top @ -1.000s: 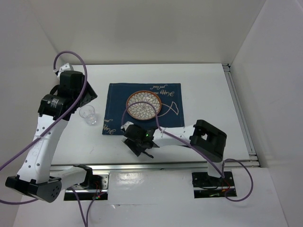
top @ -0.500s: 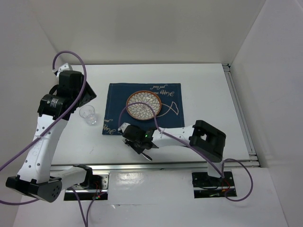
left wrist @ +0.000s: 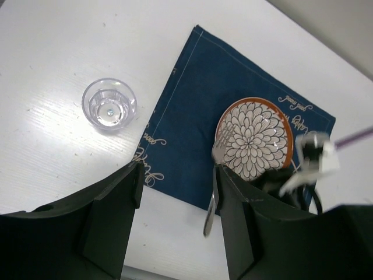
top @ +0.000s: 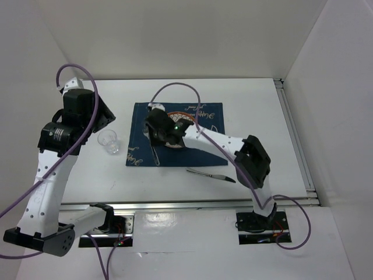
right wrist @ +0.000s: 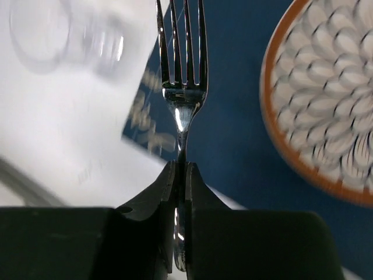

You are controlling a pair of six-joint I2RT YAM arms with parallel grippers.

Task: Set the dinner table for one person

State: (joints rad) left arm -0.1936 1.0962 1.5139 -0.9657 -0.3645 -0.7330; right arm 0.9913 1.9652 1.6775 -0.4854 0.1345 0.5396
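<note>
My right gripper (top: pixel 153 142) is shut on a silver fork (right wrist: pixel 181 64), jaws clamped on its handle. It holds the fork (top: pixel 155 156) over the left part of the navy placemat (top: pixel 204 146), just left of the patterned plate (right wrist: pixel 326 99). In the top view the wrist covers much of the plate (top: pixel 185 143). The placemat lies on the white dinner table (top: pixel 256 116). My left gripper (left wrist: pixel 178 175) is open and empty, raised above the table near a clear glass (left wrist: pixel 109 104). It looks down on the plate (left wrist: pixel 254 136) and fork (left wrist: pixel 210 204).
A silver knife (top: pixel 211 174) lies on the table near the front edge, below the placemat's right half. The glass (top: pixel 109 141) stands just left of the placemat. White walls close in the back and sides, and a metal rail (top: pixel 294 134) runs along the right edge.
The right gripper shut on the fork near the table's front edge, then carried it up and back over the placemat's left side. The knife now lies uncovered. The left arm shifted slightly.
</note>
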